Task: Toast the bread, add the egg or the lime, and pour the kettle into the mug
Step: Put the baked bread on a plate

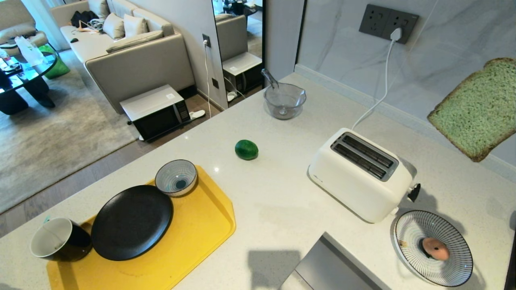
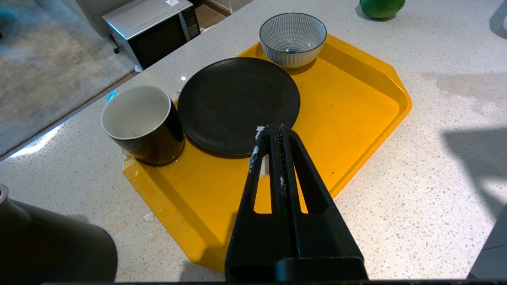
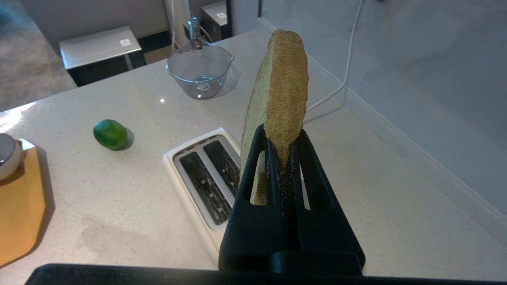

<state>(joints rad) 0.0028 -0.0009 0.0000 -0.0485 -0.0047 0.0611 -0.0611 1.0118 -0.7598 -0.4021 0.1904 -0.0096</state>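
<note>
The bench [image 1: 282, 209] has wide bare room in its middle. The yellow tray [image 1: 201, 225] lies at the near left edge, the white toaster [image 1: 358, 177] toward the right. The right gripper [image 3: 283, 148] pinches the bread [image 1: 475, 108] at a corner, lifted in the air above the bench's right edge, its long axis tilted, beside the toaster slots. The lime [image 1: 246, 149] sits alone mid-bench. The left gripper [image 2: 273, 132] hovers over the tray, fingers pressed together, empty.

Matte black left gripper [image 2: 270, 132] and right gripper [image 3: 282, 136], with slotted triangular jaws.
</note>
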